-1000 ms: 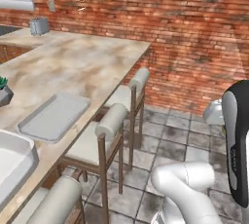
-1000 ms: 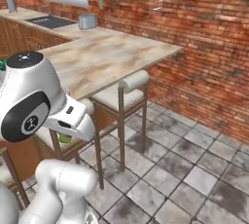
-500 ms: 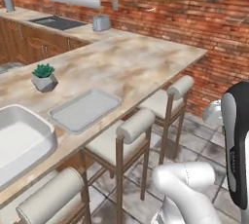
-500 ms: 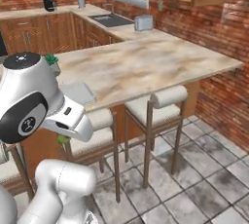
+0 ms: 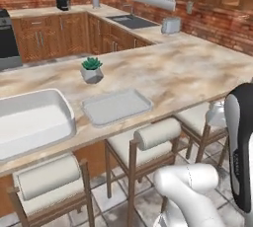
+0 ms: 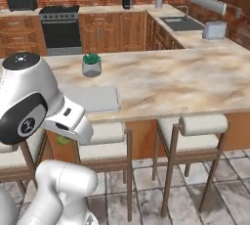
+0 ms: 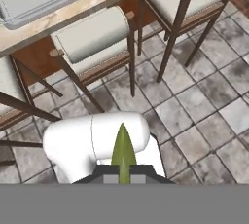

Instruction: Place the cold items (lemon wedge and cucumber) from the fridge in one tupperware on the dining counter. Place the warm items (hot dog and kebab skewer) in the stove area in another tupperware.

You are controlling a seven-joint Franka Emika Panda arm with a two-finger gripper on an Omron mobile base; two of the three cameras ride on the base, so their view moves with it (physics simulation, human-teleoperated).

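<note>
Pinching a green wedge-shaped piece (image 7: 123,151), likely the lemon wedge, the hand (image 7: 123,172) hangs over floor tiles by the stools. Left base view adds a deep white tupperware (image 5: 29,122) beside a flat tray (image 5: 116,106) on the counter (image 5: 197,70); right base view shows the stove (image 6: 59,30).

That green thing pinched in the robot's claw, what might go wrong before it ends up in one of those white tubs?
The gripper pinches only one end of the lemon wedge, so it might slip and drop onto the tiled floor.

Stools crowd the dining counter edge; the arm may bump them when reaching.

Two white containers sit side by side: the deep tub and the shallow tupperware. Cold food could land in the wrong one.
</note>
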